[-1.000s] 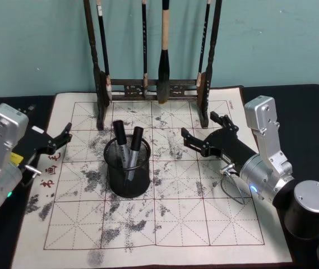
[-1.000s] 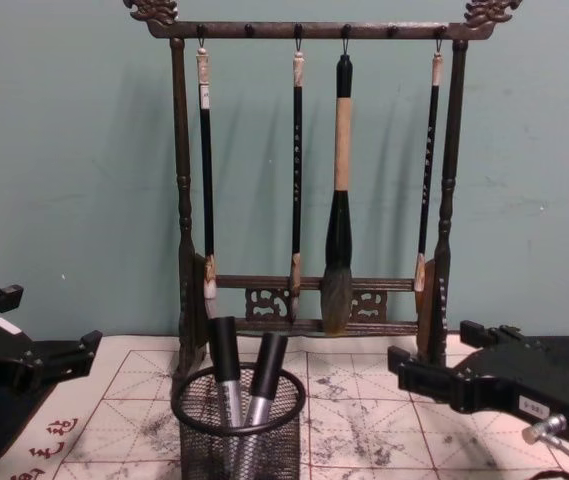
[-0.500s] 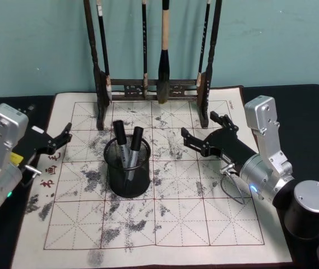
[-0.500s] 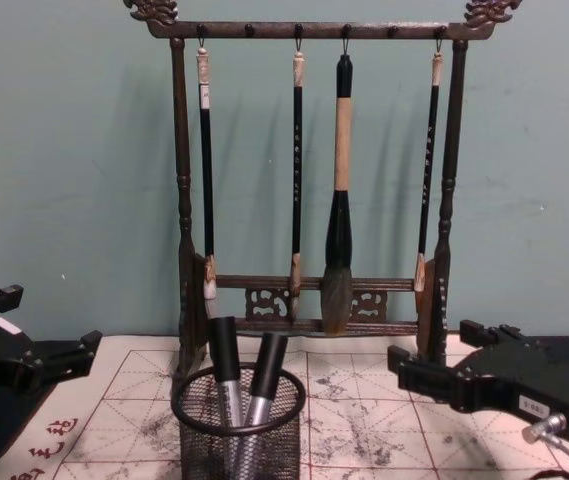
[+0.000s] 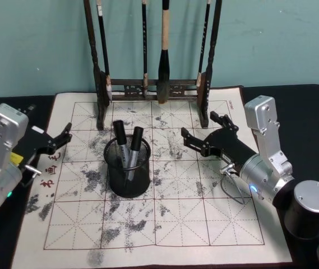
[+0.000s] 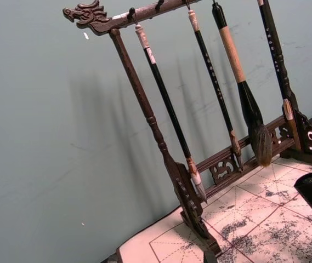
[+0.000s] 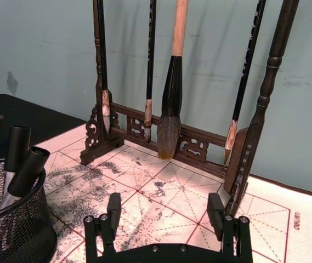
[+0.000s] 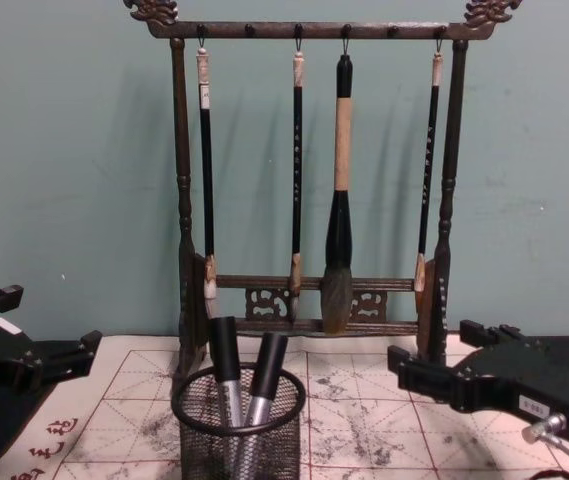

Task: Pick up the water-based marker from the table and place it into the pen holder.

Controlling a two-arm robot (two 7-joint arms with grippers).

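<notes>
The pen holder point(image 5: 128, 174), a round black mesh cup, stands on the mat left of centre. Two water-based markers point(image 5: 120, 137) with black caps and grey barrels lean upright inside it, also seen in the chest view as markers point(image 8: 244, 370) in the holder point(image 8: 239, 440). My right gripper point(image 5: 199, 126) hovers open and holds nothing to the right of the holder, its fingers point(image 7: 112, 211) spread wide above the mat. By the mat's left edge my left gripper point(image 5: 50, 124) stands open with nothing in it.
A tall dark wooden rack point(image 5: 153, 84) of hanging calligraphy brushes stands at the back of the mat. The ink-stained gridded mat point(image 5: 165, 224) covers a black table point(image 5: 294, 106). A teal wall rises behind.
</notes>
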